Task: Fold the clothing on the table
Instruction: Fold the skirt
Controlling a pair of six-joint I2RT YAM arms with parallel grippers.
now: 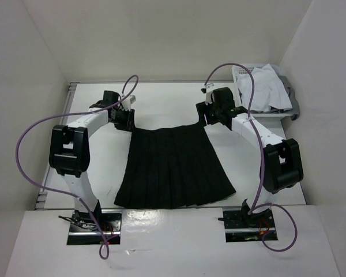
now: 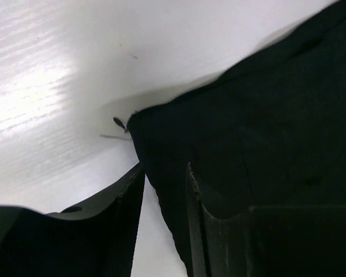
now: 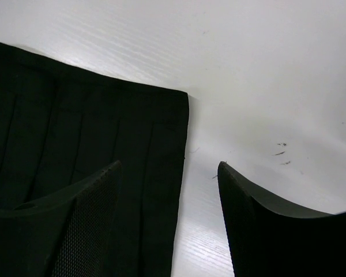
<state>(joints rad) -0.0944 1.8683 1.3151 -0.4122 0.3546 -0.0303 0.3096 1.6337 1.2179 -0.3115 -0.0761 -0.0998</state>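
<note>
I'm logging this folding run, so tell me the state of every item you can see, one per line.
Skirt: spread flat on the table, unfolded, waist far, hem near.
Left gripper: open narrowly, one waist corner of the skirt between its jaws.
Right gripper: open wide, straddling the skirt's other waist corner.
White garment: crumpled in the basket.
Basket: upright, holding that garment.

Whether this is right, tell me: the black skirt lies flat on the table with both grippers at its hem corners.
No: the left gripper and right gripper are at the waist corners of the black skirt, its narrow far end, not the hem. The top external view shows it.
</note>
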